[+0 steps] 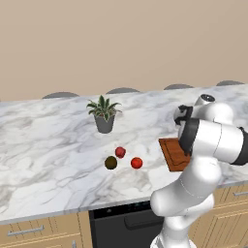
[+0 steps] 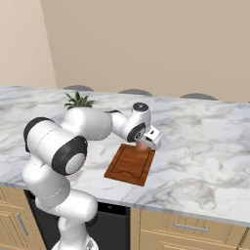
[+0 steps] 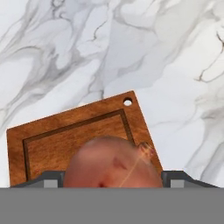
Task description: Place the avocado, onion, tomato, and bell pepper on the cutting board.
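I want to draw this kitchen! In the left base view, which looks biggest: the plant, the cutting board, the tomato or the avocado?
Largest to smallest, as they look there:
1. Potted plant
2. Cutting board, though the arm hides part of it, so it may really beat the plant
3. Tomato and avocado: they look alike, no ranking

In the left base view, the arm's white forearm covers the right part of the cutting board (image 1: 170,151); only its left end shows. The gripper itself is hidden behind the same link, so the stance of its jaws cannot be read there.

In the right base view, the robot's forearm masks the pot and lower leaves of the potted plant (image 2: 78,101). The onion (image 2: 142,145) appears only as a small pale patch under the hand.

In the hand view, the onion is cut off at 6 o'clock, and it conceals the near portion of the cutting board.
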You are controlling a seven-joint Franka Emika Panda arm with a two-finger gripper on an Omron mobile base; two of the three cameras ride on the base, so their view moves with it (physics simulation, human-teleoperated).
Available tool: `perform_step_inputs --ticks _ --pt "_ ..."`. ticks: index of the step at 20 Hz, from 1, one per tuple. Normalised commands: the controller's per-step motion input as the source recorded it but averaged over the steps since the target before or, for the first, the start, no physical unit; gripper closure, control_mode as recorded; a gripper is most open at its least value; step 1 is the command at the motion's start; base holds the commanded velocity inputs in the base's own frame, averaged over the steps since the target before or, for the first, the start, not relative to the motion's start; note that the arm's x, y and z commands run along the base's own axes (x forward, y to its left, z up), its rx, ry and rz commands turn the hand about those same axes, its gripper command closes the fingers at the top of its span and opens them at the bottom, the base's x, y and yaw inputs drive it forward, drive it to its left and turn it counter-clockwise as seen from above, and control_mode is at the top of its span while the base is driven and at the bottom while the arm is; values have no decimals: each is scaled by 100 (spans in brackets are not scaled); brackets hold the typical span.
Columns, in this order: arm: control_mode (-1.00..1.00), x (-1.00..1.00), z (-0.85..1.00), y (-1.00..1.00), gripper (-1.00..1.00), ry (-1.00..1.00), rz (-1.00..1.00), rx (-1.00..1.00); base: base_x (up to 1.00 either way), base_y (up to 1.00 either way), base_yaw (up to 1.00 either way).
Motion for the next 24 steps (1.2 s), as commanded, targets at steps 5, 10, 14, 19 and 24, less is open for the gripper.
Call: perform_step_inputs --ticks 5,10,14,19,24 --pt "-100 -22 -17 6 100 0 0 0 0 0 0" --pt "-100 -9 -16 15 100 0 0 0 0 0 0" --pt "-100 1 -22 31 100 0 0 0 0 0 0" --pt "-100 9 -26 19 100 -1 0 -1 0 0 0" --pt "-100 23 -22 -8 100 -4 0 0 0 0 0"
